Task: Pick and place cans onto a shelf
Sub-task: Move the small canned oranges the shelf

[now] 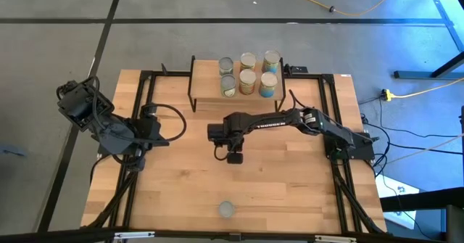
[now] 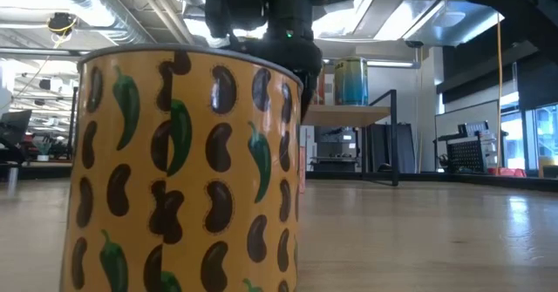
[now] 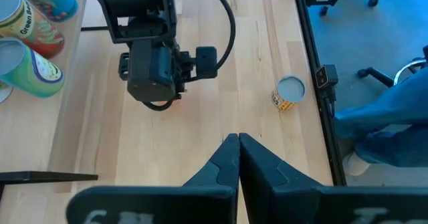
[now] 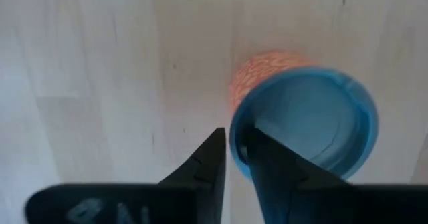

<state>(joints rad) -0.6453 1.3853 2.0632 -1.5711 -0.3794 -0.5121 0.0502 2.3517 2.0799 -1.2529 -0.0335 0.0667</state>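
Wood: pale planks with fine grain make up the table [image 1: 290,192]; the shelf [image 1: 206,91] has a lighter plank top on thin black wire legs, at the far edge, centre.
Shelf load: six cans [image 1: 249,75], small cylinders with silver lids, packed in two rows on the shelf's right half; labels read green, yellow and teal-blue.
Orange can [image 4: 307,124]: round, with a smooth ringed metal lid and a mottled orange-red label showing down one side; it stands mid-table in front of the shelf, right under the right arm's head.
Right gripper [image 4: 234,137]: pointing straight down, its dark wedge fingers drawn close with the orange can's rim between them, one inside the lid, one outside, not yet pinched on that rim.
Right arm: stretched long from its base at the right edge, elbow out, reaching to the table's centre.
Yellow can [image 2: 183,170]: glossy yellow label printed with brown beans and green peppers, silver lid; it stands alone near the front edge, well apart from both arms.
Left gripper [image 3: 238,140]: matte black fingers pressed together tip to tip, holding nothing.
Left arm: folded back at the left side, waiting, facing across the table toward the right arm.
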